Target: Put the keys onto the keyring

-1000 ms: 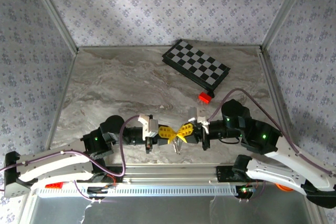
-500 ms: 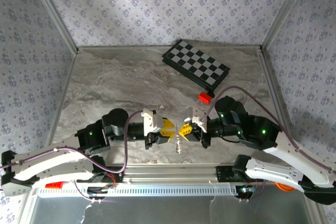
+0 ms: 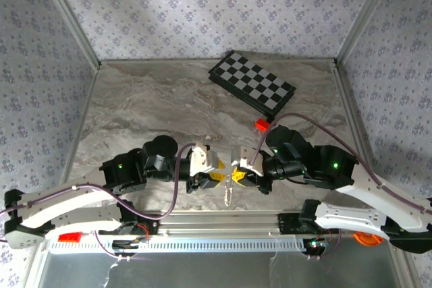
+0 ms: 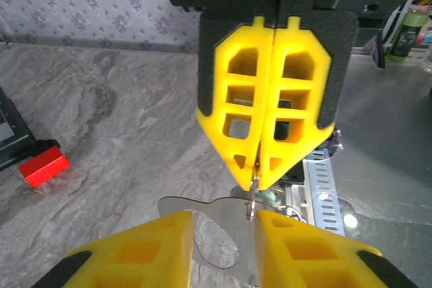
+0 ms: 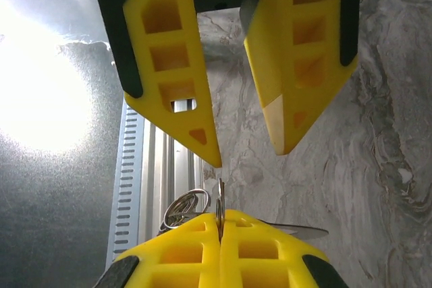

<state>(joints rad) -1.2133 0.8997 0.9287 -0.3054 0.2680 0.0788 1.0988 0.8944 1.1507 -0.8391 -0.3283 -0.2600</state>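
Two hands meet tip to tip well above the near side of the counter (image 3: pixel 135 126), and the step in hand looks like the threading itself: a key being worked onto the ring. The right hand (image 3: pixel 239 175) is pressed together, pinching a thin strip of metal seen edge-on, which I take for the wire of the keyring (image 5: pixel 183 207); its loops show just beside those fingertips. The left hand (image 3: pixel 213 175) faces it with its fingers (image 5: pixel 172 72) spread and nothing clamped between them. One of the keys (image 4: pixel 202 208) lies flat between the two hands, its bow right at the pinched wire; whether it is fully on the ring I cannot tell. Both forearms lie almost level, pointed at each other, wrists well above the counter. Next, I judge, the left hand must either draw off to fetch another key or close on this one and push it round the wire, a small, well-aimed motion while the right hand holds the ring steady
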